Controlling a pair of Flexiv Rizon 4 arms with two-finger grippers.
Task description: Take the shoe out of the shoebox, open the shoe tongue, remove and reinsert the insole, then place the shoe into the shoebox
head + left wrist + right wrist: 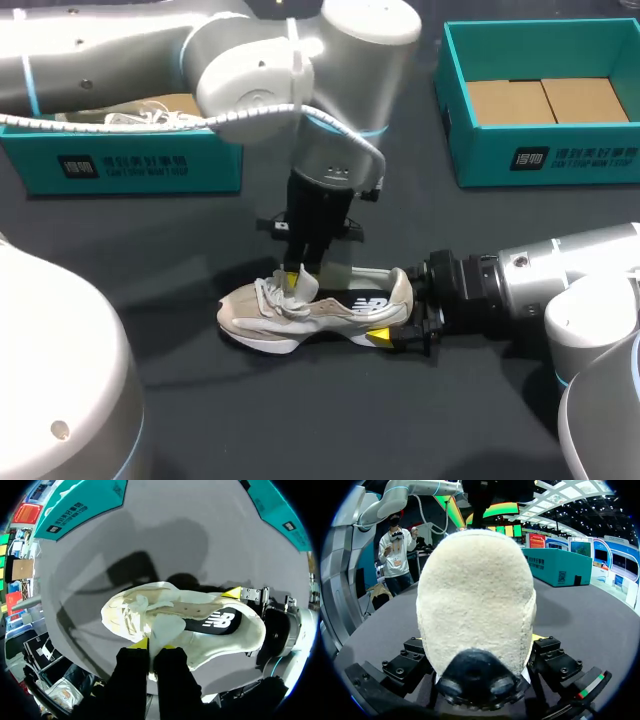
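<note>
A cream sneaker (310,315) lies on the dark table, toe to the left and heel to the right. My left gripper (300,278) comes straight down over its lacing. In the left wrist view, that gripper (153,646) is shut on the pale tongue (165,627), which is lifted away from the shoe's opening. The black insole (220,622) shows inside. My right gripper (405,320) is level with the table, its fingers on either side of the heel. The fuzzy heel (475,595) fills the right wrist view between the fingers of my right gripper (479,639).
A teal shoebox (120,165) at the back left holds another white-laced shoe. A second teal box (540,150) with a cardboard floor stands at the back right. Bare dark tabletop (330,420) lies in front of the sneaker.
</note>
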